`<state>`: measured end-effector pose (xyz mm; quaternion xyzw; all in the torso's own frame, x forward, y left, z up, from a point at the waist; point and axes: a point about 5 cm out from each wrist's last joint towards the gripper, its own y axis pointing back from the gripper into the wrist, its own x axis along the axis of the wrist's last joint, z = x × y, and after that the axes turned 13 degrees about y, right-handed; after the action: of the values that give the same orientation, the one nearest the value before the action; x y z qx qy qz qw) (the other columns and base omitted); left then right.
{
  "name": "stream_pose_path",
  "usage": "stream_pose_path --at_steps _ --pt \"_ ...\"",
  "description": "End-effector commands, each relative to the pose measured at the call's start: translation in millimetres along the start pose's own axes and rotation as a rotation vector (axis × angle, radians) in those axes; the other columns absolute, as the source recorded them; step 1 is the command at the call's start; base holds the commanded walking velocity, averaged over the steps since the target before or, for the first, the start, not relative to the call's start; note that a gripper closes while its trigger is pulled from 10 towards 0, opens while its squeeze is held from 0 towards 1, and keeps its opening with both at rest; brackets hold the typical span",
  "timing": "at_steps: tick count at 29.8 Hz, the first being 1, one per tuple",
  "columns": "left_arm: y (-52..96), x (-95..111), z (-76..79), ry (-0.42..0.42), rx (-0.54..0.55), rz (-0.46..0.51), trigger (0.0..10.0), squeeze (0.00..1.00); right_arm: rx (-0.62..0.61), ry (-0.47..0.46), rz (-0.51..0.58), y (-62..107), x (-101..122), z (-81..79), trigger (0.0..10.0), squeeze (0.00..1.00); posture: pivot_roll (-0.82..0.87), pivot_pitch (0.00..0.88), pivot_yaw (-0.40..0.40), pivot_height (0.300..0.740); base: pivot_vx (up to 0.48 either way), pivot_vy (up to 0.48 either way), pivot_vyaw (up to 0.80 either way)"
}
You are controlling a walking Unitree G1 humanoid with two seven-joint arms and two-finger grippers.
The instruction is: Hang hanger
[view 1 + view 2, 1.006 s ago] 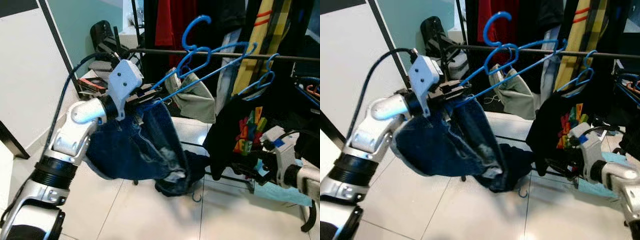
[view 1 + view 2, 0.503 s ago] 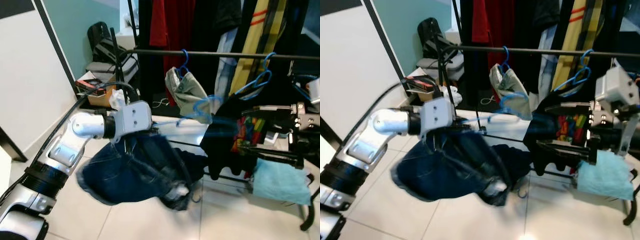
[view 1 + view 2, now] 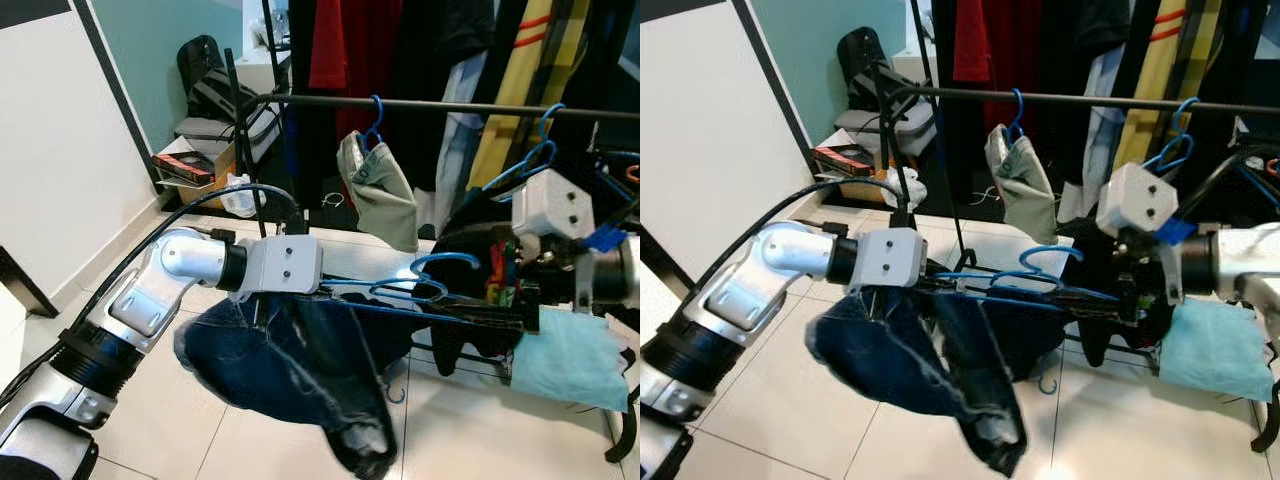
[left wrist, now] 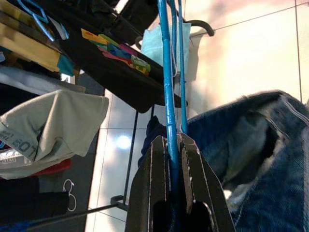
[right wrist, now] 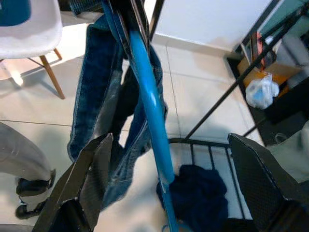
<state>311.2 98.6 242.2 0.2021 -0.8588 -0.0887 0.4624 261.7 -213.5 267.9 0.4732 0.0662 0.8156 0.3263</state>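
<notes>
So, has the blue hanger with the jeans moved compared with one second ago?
Yes. The blue hanger has come down: its hook was up at the clothes rail, and now it lies well below it, held by the left gripper.

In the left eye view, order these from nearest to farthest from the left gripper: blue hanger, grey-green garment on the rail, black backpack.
1. Blue hanger: clamped in the left gripper.
2. Grey-green garment: hanging on the rail above, behind.
3. Black backpack: far back, by the wall.

left arm: bent, reaching across to the right | left gripper [image 4: 173, 159]: fingers clamped tight | right arm: reaching leftward | right gripper [image 5: 166, 159]: fingers spread wide
</notes>
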Motion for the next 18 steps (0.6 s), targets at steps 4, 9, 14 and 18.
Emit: stream_pose_path --at_steps 4,9,14,18 --pt "9.5 10.8 -9.4 -0.077 0.004 -0.01 10.0 0.0 0.004 -0.03 -0.029 -8.8 -8.3 -6.9 9.8 0.0 -0.16 0.0 0.097 0.74 0.0 0.0 0.0" --pt "10.4 12.2 -10.8 -0.085 0.001 -0.009 10.0 0.0 -0.008 -0.037 -0.029 -10.0 -9.7 -6.6 1.5 0.0 -0.17 0.0 0.101 0.74 0.0 0.0 0.0" --pt "13.6 18.8 -15.6 -0.118 -0.006 -0.002 10.0 0.0 -0.067 -0.04 -0.019 -15.9 -10.8 -3.4 0.0 0.0 -0.17 0.0 0.105 0.74 0.0 0.0 0.0" --pt "13.8 20.1 -15.8 -0.125 -0.008 0.001 10.0 0.0 -0.085 -0.04 -0.014 -17.9 -10.4 -2.2 0.0 0.0 -0.17 0.0 0.105 0.74 0.0 0.0 0.0"
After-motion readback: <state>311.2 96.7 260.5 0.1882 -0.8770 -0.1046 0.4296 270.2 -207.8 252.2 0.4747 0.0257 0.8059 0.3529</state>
